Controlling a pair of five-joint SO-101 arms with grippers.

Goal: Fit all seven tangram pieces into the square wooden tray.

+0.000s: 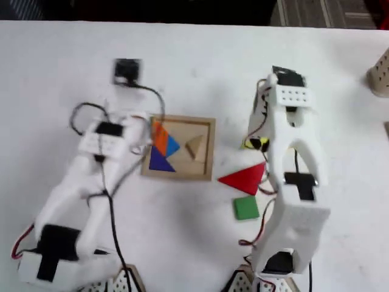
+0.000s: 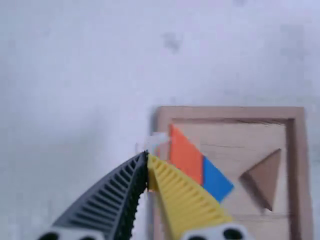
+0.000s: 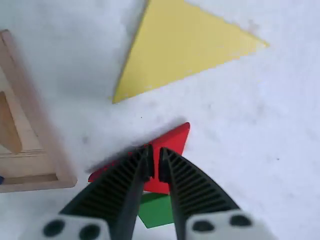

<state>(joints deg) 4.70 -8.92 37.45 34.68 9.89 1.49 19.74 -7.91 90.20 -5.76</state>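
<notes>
Nearest the arm bases, a small green square block [image 1: 246,207] is seen on the white table [image 1: 182,243], with a flat red triangle [image 1: 245,177] just beyond it at 12 o'clock. The right gripper [image 3: 155,161] is held over the red triangle, fingers drawn almost together. Farther off, a large yellow triangle [image 3: 180,45] is found at 3 o'clock from the square wooden tray [image 1: 211,146]. An orange parallelogram [image 2: 186,155], a blue piece [image 2: 216,181] and a purple triangle [image 1: 159,160] are packed in the tray's 9 o'clock half, and a plain wooden triangle [image 2: 264,176] is set toward 3 o'clock. The left gripper [image 2: 146,167], fingers pressed together, is poised at the tray's 9 o'clock rim.
</notes>
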